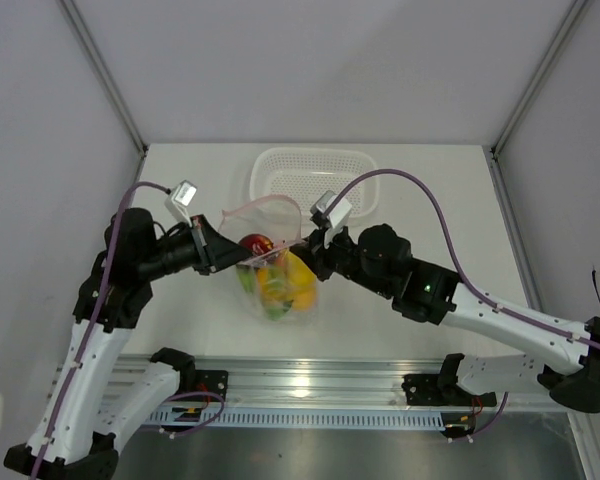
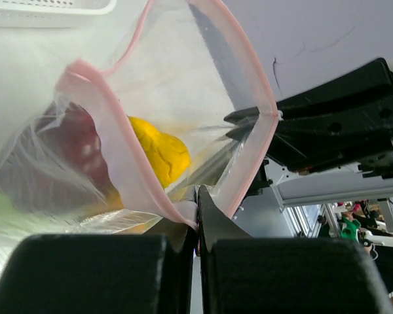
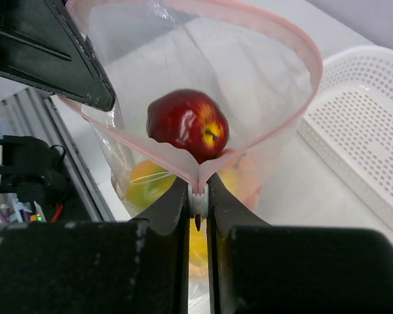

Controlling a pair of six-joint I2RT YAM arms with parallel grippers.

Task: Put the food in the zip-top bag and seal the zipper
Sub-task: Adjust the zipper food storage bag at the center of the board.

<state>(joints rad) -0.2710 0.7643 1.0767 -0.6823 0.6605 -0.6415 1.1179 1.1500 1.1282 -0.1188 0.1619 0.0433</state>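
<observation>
The clear zip-top bag [image 1: 272,272] hangs between my two grippers with its mouth spread open. Inside it lies the food: a dark red apple [image 3: 187,124] on top, with yellow-orange fruit [image 2: 158,152] and something green [image 1: 272,310] below. The pink zipper [image 3: 301,46] runs round the mouth as a loop. My left gripper [image 2: 198,196] is shut on one end of the zipper strip [image 2: 111,124]. My right gripper [image 3: 198,190] is shut on the opposite end, with a small white slider piece [image 3: 198,201] pinched between its fingers. The grippers [image 1: 223,258] [image 1: 305,250] face each other across the bag.
A white perforated basket [image 1: 315,180] stands on the table just behind the bag and shows at the right in the right wrist view [image 3: 360,124]. The aluminium rail [image 1: 300,385] with the arm bases runs along the near edge. Grey walls enclose the table.
</observation>
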